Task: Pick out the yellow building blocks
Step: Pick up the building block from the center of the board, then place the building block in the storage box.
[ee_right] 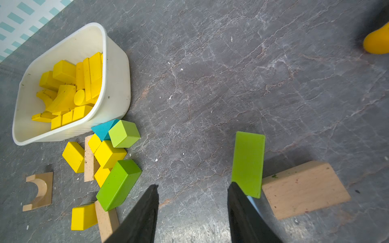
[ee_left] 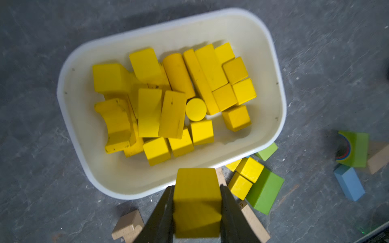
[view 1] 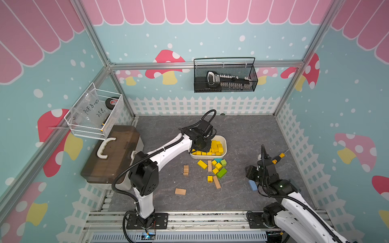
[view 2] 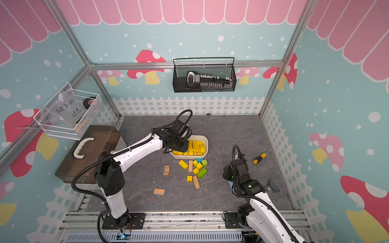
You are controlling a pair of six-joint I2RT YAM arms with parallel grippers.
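Note:
Several yellow building blocks (ee_left: 172, 113) lie piled in a white tub (ee_left: 63, 101), which also shows in both top views (view 1: 224, 145) (view 2: 206, 143). My left gripper (ee_left: 196, 187) is shut on one yellow cube (ee_left: 196, 202), held above the tub's near rim. More yellow blocks lie loose on the grey table in front of the tub: a bar (view 1: 202, 164) and four cubes (view 1: 210, 178). The right wrist view shows them too (ee_right: 73, 156) (ee_right: 109, 153) (ee_right: 83, 216). My right gripper (ee_right: 193, 186) hangs open over bare table to the right of that cluster, with nothing between its fingers.
Green blocks (ee_right: 119, 185) (ee_right: 124, 133), a teal wedge (ee_right: 103, 130) and tan bars (view 1: 209, 166) mix with the loose yellow ones. A flat green block (ee_right: 248, 164) and a tan block (ee_right: 303, 189) lie by my right fingers. A screwdriver (view 1: 277, 157) lies at the right, a brown case (view 1: 111, 153) at the left.

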